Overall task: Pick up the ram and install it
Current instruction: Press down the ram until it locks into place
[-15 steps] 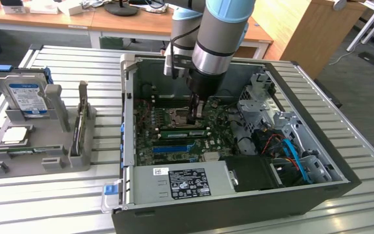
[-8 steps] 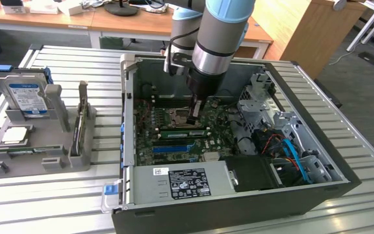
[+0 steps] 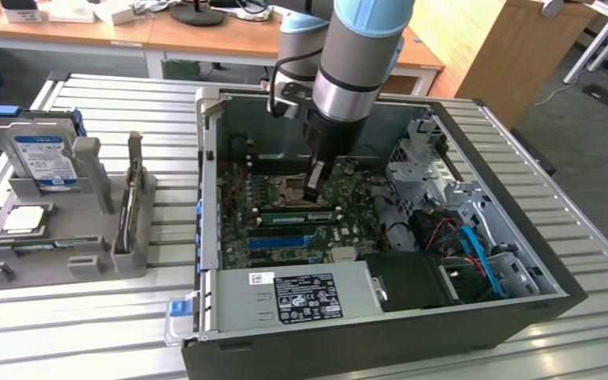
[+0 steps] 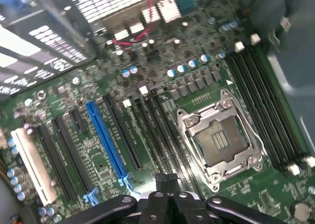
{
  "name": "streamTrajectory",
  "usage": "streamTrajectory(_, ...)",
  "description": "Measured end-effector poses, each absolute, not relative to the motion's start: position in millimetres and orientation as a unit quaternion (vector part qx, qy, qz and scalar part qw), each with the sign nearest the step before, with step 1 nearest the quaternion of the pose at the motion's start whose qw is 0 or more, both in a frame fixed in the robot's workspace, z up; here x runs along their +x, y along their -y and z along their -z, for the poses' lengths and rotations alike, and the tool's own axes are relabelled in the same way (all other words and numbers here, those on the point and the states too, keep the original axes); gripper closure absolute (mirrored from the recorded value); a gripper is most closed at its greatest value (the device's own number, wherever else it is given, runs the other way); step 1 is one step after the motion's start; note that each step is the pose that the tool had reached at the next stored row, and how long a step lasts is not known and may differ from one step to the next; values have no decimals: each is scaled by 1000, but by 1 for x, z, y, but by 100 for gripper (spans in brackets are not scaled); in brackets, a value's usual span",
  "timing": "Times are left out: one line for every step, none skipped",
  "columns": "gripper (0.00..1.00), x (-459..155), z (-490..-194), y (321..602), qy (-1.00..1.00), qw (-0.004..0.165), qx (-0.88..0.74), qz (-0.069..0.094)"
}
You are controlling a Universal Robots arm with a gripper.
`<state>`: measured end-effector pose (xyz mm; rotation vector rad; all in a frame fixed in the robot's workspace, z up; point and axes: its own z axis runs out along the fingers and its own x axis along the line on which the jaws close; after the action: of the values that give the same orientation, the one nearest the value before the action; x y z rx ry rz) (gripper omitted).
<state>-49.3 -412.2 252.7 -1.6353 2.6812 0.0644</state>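
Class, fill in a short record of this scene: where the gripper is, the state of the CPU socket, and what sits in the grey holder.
Gripper position: gripper inside the open computer case, low over the motherboard
Held item: none
CPU socket: open, empty
Grey holder: hard drive upright, CPU chip lying flat

Silver arm (image 3: 348,71), light-blue joint cap, black gripper (image 3: 316,180).

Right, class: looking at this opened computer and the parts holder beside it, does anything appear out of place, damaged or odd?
Nothing looks spilled or broken. What stands out is the CPU socket: it sits empty, while a square silver chip lies in the grey holder outside the case.
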Motion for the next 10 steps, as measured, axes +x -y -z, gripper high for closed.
streamTrajectory(89, -49, -253, 412, -858, 0, -513, -21)
streamTrajectory(89, -49, -253, 412, -862, 1, -506, -21)
streamTrajectory(89, -49, -253, 412, -867, 1, -498, -21)
streamTrajectory(89, -49, -253, 412, -871, 1, -491, -21)
streamTrajectory(89, -49, -253, 412, -875, 1, -483, -21)
streamTrajectory(89, -49, -253, 412, -879, 1, -476, -20)
streamTrajectory(89, -49, -253, 412, -883, 1, -469, -20)
streamTrajectory(89, -49, -253, 412, -887, 2, -461, -20)
streamTrajectory(89, -49, -253, 412, -891, 2, -453, -20)
streamTrajectory(89, -49, -253, 412, -895, 2, -446, -20)
